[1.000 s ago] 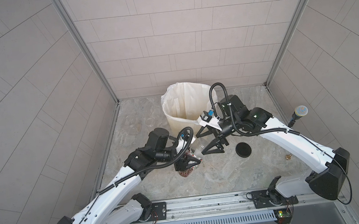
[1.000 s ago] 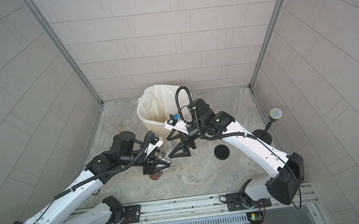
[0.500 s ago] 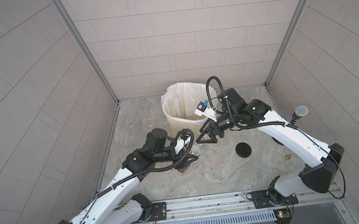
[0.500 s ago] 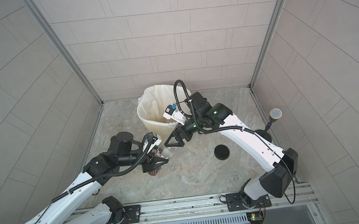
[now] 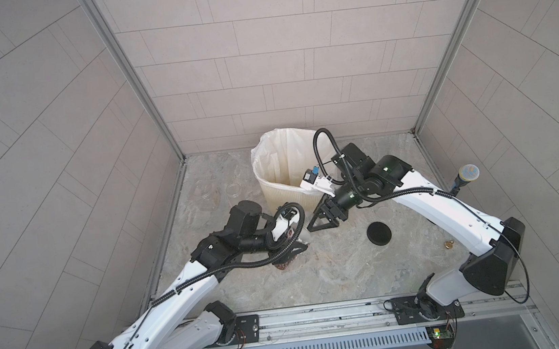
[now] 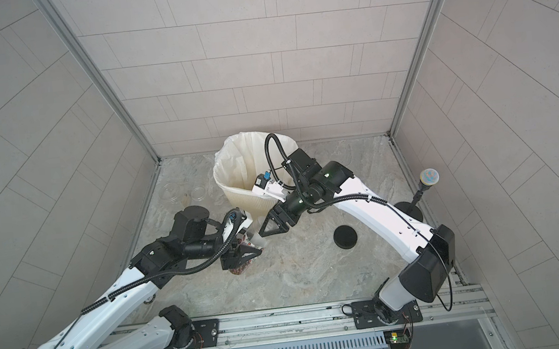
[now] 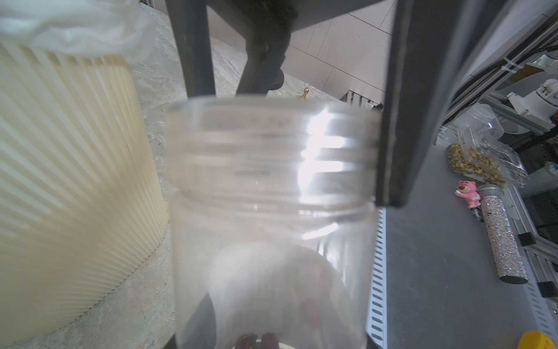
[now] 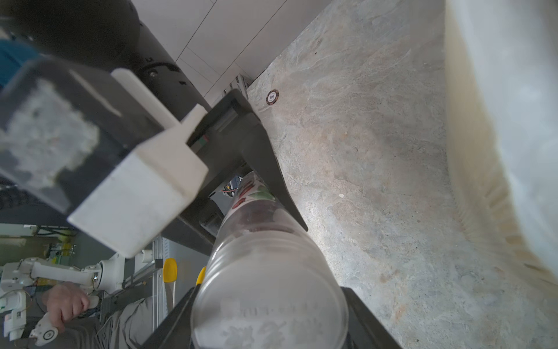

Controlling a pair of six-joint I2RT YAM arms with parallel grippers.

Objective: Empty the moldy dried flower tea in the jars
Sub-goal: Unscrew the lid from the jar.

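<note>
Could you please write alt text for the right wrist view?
A clear jar with a red-and-white label and dark tea inside fills the foreground, its near end between the fingers of the right gripper. The left gripper grips it farther along, over a marbled table beside a cream bin.

Enclosure: three walls (image 5: pixel 276 59) of pale grey-beige rectangular tiles, joined at the corners by bare metal posts (image 5: pixel 133 81). Table (image 5: pixel 334 275) surfaced in grey-tan marbled stone. Aluminium rail (image 5: pixel 321 316) along front edge. Lighting even, diffuse.
</note>
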